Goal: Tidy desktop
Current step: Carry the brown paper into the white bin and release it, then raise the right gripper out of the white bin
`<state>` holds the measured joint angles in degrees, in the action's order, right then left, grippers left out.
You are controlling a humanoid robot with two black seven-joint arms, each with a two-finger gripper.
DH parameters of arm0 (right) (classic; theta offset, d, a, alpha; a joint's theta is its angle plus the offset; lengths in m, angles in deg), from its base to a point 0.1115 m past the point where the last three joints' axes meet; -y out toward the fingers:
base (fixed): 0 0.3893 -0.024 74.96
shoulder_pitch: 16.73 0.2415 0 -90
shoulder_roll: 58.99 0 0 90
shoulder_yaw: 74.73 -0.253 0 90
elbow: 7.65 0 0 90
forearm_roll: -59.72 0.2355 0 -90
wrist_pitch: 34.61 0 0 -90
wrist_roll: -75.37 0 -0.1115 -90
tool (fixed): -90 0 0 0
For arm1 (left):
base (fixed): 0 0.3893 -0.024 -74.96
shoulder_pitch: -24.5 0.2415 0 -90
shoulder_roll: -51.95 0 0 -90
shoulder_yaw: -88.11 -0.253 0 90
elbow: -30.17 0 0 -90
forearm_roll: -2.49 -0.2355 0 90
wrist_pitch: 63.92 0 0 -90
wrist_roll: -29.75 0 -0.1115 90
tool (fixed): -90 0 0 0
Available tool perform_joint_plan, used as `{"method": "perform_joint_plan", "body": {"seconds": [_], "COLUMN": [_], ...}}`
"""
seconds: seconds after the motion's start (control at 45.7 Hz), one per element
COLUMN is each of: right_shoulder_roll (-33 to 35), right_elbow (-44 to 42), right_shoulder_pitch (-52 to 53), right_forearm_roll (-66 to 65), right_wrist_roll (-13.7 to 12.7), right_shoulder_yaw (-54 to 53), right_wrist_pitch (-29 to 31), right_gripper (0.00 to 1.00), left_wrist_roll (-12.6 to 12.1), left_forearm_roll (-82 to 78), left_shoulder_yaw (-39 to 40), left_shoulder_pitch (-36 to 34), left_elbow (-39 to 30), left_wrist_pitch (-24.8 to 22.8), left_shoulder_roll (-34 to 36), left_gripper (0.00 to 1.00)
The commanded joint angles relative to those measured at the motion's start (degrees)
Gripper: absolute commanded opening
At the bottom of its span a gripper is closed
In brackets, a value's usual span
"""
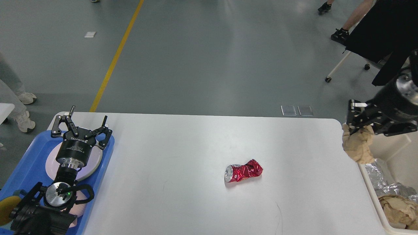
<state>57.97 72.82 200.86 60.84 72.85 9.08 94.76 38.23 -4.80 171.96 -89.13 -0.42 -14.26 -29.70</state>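
The white desktop (pixel 183 153) fills the middle of the head view. A crushed red can (pixel 243 171) lies on it, right of centre. My right gripper (pixel 357 129) is shut on a crumpled brown paper wad (pixel 358 147) and holds it in the air at the desktop's right edge, over the rim of the cream-white bin (pixel 369 186). My left gripper (pixel 81 125) is open and empty above the blue tray (pixel 29 163) at the left.
The tray holds a white plate (pixel 93 161). The bin holds crumpled foil (pixel 380 182) and brown paper (pixel 396 210). A chair with a black coat (pixel 382 36) stands behind the bin. People's feet are on the floor at the far left and far right.
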Motion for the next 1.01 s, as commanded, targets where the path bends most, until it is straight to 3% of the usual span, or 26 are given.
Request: {"method": "perform_joint_plan", "body": {"seconds": [0.0,0.153,0.372,0.526,0.745,0.986], "right_shoulder_roll": [6.1,13.4,13.7,11.7,0.7,-6.4], "right_elbow": [-9.3,-22.4,-42.1,-51.0,-63.7,-74.8], "right_shoulder_pitch": [-7.9,-19.4,-42.9,-60.3,-80.3,-93.7], "right_forearm_roll": [-2.6,-3.2,-3.2,-3.2,-2.6,-2.6], "right_wrist_roll": [-0.2,-0.2,-0.2,-0.3,-0.4,-1.4], "right_shoulder_yaw": [0.2,-1.8,-11.9,-21.5,-24.2,-24.5], "right_wrist_pitch": [0.0,-0.3,-2.0,-13.2,-31.2,-38.7], "right_gripper": [0.00,0.00,0.00,0.00,0.00,0.00], "left_wrist_roll": [0.0,0.0,0.0,0.0,0.0,0.0], "left_forearm_roll": [0.0,0.0,0.0,0.0,0.0,0.0], "left_shoulder_yaw": [0.0,0.0,0.0,0.0,0.0,0.0], "left_shoulder_pitch": [0.0,0.0,0.0,-0.1,-0.1,-0.1], "left_elbow": [0.0,0.0,0.0,0.0,0.0,0.0], "left_wrist_pitch": [0.0,0.0,0.0,0.0,0.0,0.0], "left_shoulder_roll": [0.0,0.0,0.0,0.0,0.0,0.0], "left_gripper": [0.97,0.97,0.97,0.97,0.97,0.97]}}
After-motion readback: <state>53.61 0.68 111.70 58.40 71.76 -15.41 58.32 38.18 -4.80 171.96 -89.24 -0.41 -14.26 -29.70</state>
